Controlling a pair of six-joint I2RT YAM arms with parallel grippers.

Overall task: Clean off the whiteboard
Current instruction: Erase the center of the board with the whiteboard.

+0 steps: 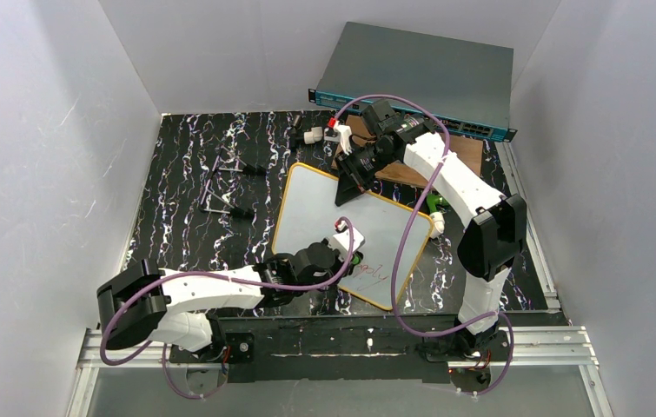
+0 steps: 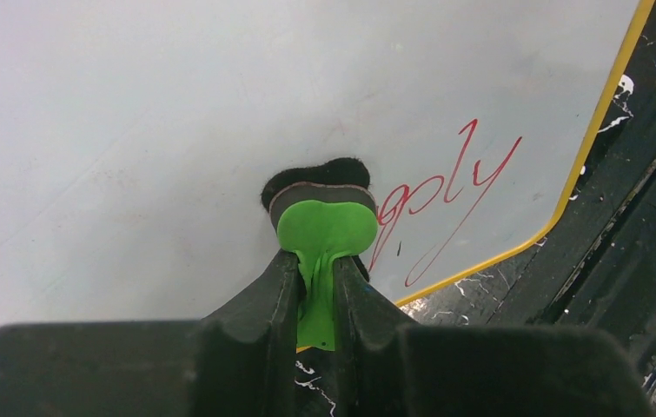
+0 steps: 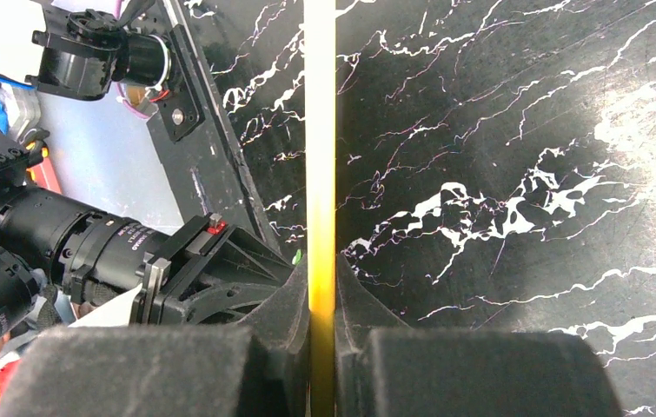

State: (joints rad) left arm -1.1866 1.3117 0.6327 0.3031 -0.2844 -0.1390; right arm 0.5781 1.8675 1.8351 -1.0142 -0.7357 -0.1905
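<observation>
- Black tabletop (image 1: 185, 174) veined with white is enclosed on three sides by plain white walls (image 1: 37, 174).
- At the near side, the left gripper (image 2: 317, 269) is seen pinching the stem of a green eraser (image 2: 324, 226), whose dark felt pad is pressed flat against the whiteboard (image 1: 315, 204).
- Red handwriting (image 2: 446, 200) is found just beside the eraser, towards the board's near right corner.
- The whiteboard is held up at a slant over mid-table, turned at an angle so that one corner points towards the arm bases.
- Its yellow rim (image 3: 321, 130) is clamped at the far edge between the fingers of the right gripper (image 3: 321, 269), with the rim seen edge-on.
- Small metal tools (image 1: 224, 187) are scattered on the table to the left of the board.
- Farther back, a brown wooden board (image 1: 463, 156) is partly covered by the right arm.
- A grey network switch (image 1: 420, 74) is propped against the back wall.
</observation>
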